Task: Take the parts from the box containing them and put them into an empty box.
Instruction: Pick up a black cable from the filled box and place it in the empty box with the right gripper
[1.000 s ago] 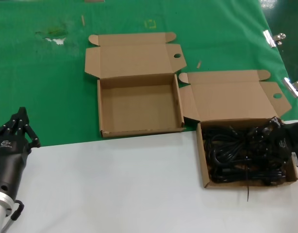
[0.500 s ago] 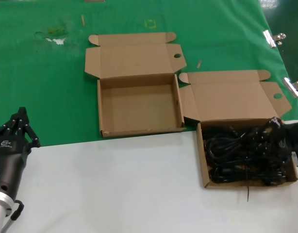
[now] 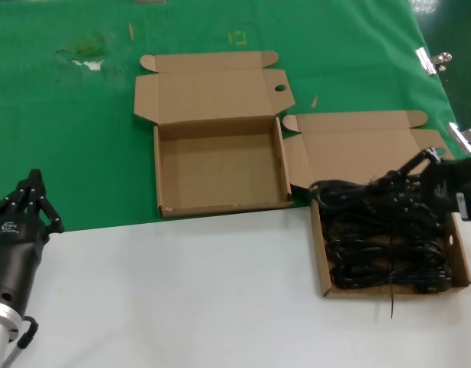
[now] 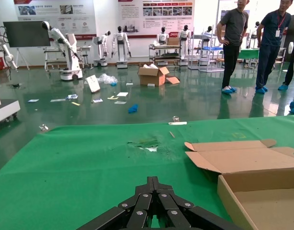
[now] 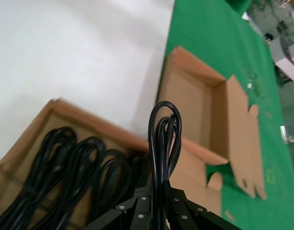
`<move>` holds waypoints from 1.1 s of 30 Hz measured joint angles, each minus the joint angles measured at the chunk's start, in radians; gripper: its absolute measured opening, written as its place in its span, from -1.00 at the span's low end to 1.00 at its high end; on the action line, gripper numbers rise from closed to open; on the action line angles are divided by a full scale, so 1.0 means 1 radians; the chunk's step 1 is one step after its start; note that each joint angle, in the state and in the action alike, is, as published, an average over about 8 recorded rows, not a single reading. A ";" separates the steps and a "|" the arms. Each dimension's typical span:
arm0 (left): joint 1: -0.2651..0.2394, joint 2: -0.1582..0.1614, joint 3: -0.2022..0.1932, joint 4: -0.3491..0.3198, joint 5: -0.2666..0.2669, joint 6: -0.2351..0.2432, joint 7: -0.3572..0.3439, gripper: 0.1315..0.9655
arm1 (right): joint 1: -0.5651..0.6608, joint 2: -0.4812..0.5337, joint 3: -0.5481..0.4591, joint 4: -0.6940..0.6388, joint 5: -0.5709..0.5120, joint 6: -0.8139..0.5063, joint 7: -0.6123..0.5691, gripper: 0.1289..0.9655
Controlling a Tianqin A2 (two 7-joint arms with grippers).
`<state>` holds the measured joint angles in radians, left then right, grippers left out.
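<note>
The right gripper point(image 3: 427, 170), at the right edge of the head view, pinches one cord bundle point(image 3: 358, 192) lifted across the far rim of the full box point(image 3: 323, 261), its long axis running left-right. The empty box point(image 3: 166, 172) lies to the upper left, nearer centre frame. The left gripper point(image 3: 28, 201) sits parked at lower left, fingers pressed together.

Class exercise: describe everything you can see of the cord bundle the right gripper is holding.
The cord bundle is a black, rubbery-looking power cord folded into long loops. The right gripper is shut on it, and in the right wrist view its looped end sticks out beyond the fingertips. In the head view it stretches sideways, lifted across the far edge of the box of cords, toward the empty box. Whether it still touches the cords below cannot be told. No plug is clearly visible.
</note>
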<state>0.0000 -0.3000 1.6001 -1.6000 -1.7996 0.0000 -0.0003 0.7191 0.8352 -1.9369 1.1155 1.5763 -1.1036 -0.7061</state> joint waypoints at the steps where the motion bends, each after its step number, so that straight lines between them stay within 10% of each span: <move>1: 0.000 0.000 0.000 0.000 0.000 0.000 0.000 -0.98 | 0.004 -0.002 -0.001 0.012 -0.002 0.001 0.016 -0.91; 33: 0.000 0.000 0.000 0.000 0.000 0.000 0.000 -0.98 | 0.233 -0.433 -0.133 -0.239 -0.085 0.178 -0.181 -0.91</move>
<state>0.0000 -0.3000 1.6001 -1.6000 -1.7996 0.0000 -0.0003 0.9523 0.4019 -2.0701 0.8761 1.4908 -0.9259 -0.8876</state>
